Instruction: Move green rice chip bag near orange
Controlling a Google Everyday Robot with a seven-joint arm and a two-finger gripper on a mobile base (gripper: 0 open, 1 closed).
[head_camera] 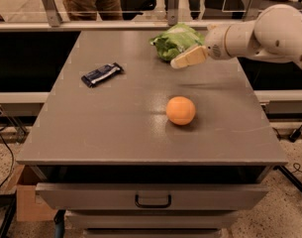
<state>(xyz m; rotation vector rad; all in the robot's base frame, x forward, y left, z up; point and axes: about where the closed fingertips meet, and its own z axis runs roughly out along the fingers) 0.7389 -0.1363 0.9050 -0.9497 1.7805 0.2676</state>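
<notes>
The green rice chip bag (pixel 176 39), crinkled and light green, lies at the far middle of the grey table (pixel 116 128). The orange (pixel 180 110) sits nearer the front, right of centre, well apart from the bag. My gripper (pixel 182 60) reaches in from the right on a white arm (pixel 269 33). Its cream-coloured fingers (pixel 190 57) hang just in front of the bag's right side, above the table. It holds nothing that I can see.
A small dark blue wrapped bar (pixel 102 74) lies on the left part of the table. A glass barrier and rail (pixel 91 26) run along the far edge, with people standing behind. A drawer with a handle (pixel 153 201) is below the front edge.
</notes>
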